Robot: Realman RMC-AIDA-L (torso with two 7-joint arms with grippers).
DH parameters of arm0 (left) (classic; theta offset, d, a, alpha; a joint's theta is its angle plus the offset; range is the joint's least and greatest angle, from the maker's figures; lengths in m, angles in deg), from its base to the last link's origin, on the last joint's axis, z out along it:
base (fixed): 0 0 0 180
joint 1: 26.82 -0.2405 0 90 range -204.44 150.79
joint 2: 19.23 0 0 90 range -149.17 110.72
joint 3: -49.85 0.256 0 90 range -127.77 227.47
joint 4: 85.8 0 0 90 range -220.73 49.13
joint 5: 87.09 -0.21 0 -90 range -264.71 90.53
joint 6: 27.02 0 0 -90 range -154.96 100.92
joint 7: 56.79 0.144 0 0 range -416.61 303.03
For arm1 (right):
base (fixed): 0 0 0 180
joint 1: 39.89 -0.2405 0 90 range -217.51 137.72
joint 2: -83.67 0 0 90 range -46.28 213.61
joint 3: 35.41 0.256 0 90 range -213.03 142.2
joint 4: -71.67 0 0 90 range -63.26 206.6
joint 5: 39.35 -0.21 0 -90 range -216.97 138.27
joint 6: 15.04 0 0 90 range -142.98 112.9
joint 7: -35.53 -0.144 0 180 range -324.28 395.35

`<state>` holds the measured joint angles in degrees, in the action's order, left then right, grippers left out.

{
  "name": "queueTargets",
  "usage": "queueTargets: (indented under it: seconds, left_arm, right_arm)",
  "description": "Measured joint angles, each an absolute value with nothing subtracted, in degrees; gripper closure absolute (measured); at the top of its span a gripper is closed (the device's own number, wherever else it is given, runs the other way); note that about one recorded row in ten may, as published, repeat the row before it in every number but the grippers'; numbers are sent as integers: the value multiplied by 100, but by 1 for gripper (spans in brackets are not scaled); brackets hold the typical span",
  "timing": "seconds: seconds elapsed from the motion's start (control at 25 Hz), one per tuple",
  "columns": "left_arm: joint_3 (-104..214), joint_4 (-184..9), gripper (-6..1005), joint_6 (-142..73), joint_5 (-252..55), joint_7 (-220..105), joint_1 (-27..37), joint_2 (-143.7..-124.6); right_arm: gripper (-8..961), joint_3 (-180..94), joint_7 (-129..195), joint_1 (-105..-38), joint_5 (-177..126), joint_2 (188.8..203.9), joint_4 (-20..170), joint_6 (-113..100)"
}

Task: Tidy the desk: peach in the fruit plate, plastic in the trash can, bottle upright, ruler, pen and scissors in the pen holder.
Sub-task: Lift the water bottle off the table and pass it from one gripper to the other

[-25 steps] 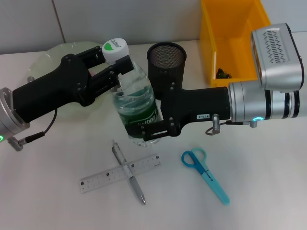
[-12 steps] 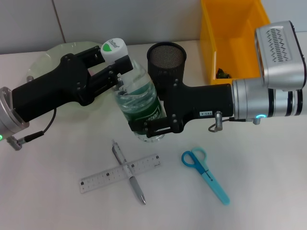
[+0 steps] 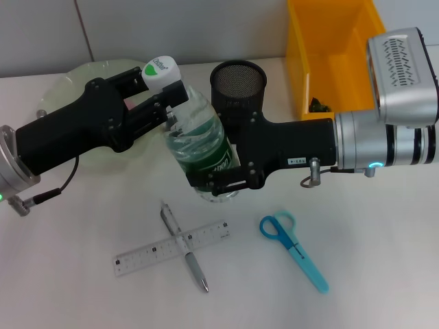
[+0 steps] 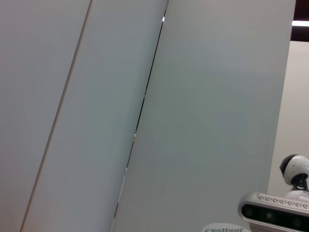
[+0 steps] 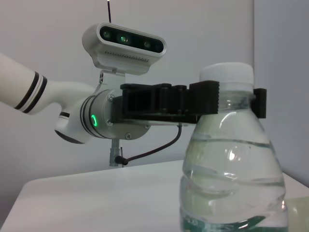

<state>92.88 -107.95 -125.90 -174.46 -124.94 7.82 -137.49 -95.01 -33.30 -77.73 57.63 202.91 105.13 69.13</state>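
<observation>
Both grippers hold the clear bottle (image 3: 199, 140) with the green label, its white cap (image 3: 162, 72) leaning toward the back left. My left gripper (image 3: 173, 104) is shut on the neck just under the cap, and the right wrist view shows its black fingers (image 5: 193, 101) there. My right gripper (image 3: 216, 179) is shut on the bottle's lower body. The ruler (image 3: 147, 256) lies in front with the pen (image 3: 195, 269) crossed over it. The blue scissors (image 3: 293, 250) lie to their right. The black mesh pen holder (image 3: 238, 86) stands behind the bottle. The peach is hidden.
The pale green fruit plate (image 3: 72, 79) sits at the back left, partly under my left arm. The yellow trash can (image 3: 329, 55) is at the back right with a small dark scrap (image 3: 317, 104) inside. Open tabletop lies at the front left and front right.
The bottle's base has swung a little to the right and back with my right gripper. The cap end has hardly moved, so the bottle's lean has changed slightly.
</observation>
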Motion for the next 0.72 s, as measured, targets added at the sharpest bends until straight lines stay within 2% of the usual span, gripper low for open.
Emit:
queueTargets:
  seconds: [0.72]
  left_arm:
    - [9273,-10795,550,-12488,-17466,-12477,736,-13743]
  right_arm:
    - [122,-9587,-3720,-7551,5948,20284,11045,6955]
